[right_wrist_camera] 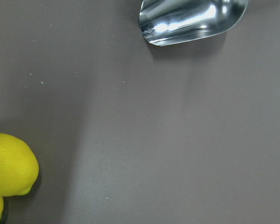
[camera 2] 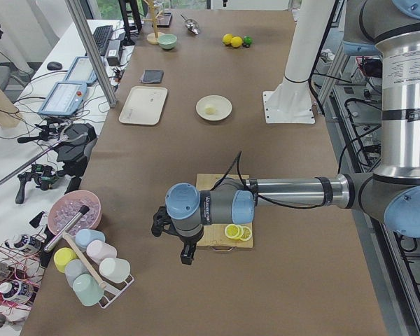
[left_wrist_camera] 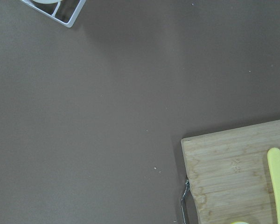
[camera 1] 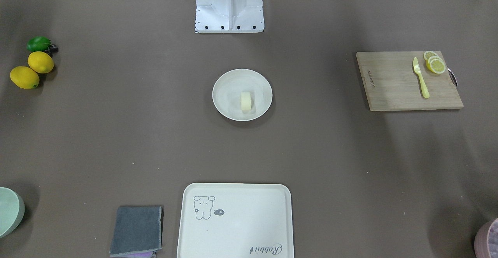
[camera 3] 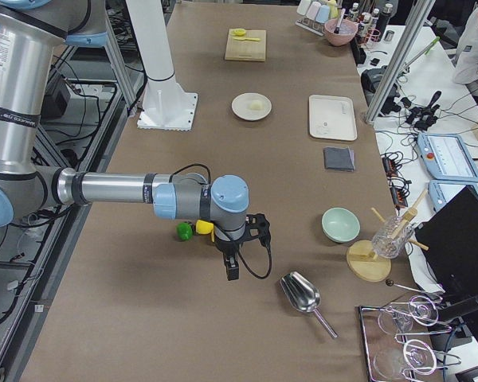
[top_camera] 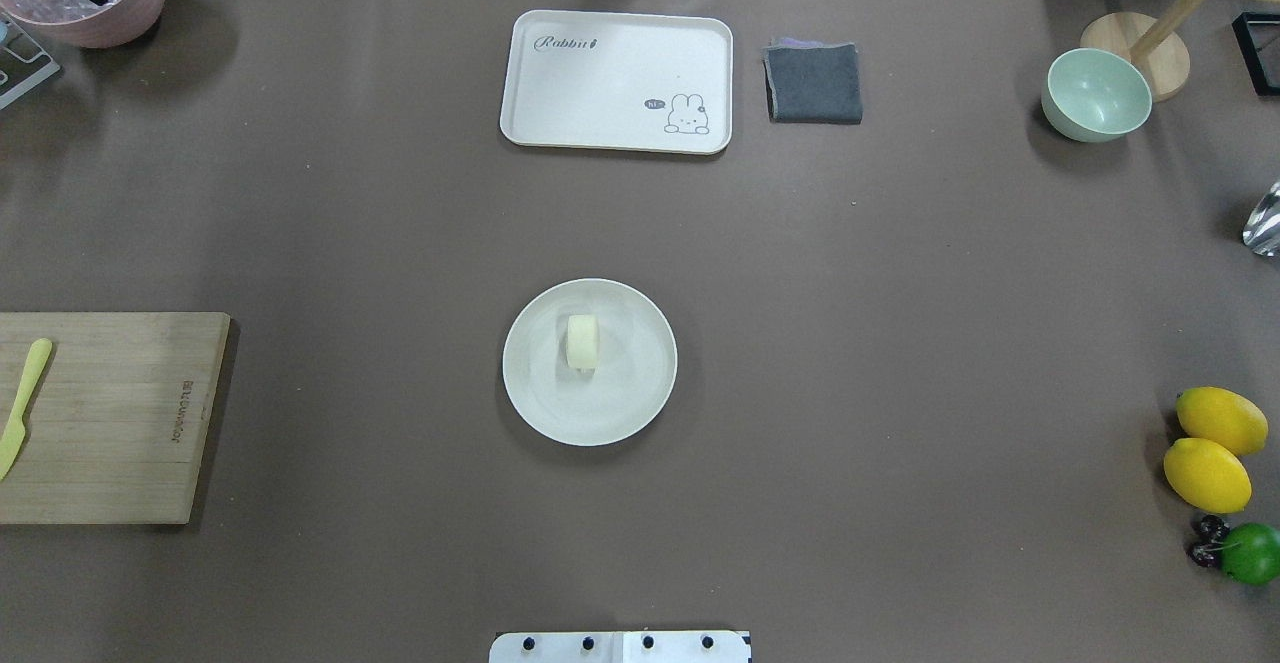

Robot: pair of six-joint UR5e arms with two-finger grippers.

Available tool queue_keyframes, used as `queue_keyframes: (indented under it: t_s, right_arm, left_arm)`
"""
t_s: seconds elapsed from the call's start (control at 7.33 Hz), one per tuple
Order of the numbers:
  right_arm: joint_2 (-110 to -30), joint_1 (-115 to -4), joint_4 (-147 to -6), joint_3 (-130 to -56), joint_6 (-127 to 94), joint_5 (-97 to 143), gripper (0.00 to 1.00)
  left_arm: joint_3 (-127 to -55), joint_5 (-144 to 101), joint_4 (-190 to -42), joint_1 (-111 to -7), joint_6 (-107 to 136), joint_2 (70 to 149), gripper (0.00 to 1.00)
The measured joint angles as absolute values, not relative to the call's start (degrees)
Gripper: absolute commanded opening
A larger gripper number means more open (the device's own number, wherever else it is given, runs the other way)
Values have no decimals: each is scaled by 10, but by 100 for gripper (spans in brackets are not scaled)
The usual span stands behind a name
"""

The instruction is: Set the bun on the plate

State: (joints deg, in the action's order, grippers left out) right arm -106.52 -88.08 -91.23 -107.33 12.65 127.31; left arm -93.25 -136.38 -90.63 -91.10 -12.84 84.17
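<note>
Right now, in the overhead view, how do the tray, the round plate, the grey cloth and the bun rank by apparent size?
Largest to smallest:
1. tray
2. plate
3. grey cloth
4. bun
No near ties.

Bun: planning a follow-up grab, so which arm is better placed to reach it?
Left, marginally: the plate holding the bun sits slightly left of centre; the left gripper hangs by the cutting board, the right gripper by the lemons, both far off.
</note>
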Motion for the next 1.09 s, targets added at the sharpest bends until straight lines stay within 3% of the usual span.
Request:
queue_keyframes:
  t_s: [1.09]
  right_arm:
    - [-1066, -906, -918, -1075, 127, 1282, 100]
  left_arm:
    - [-934, -1369, -928, -921, -129, 839, 97]
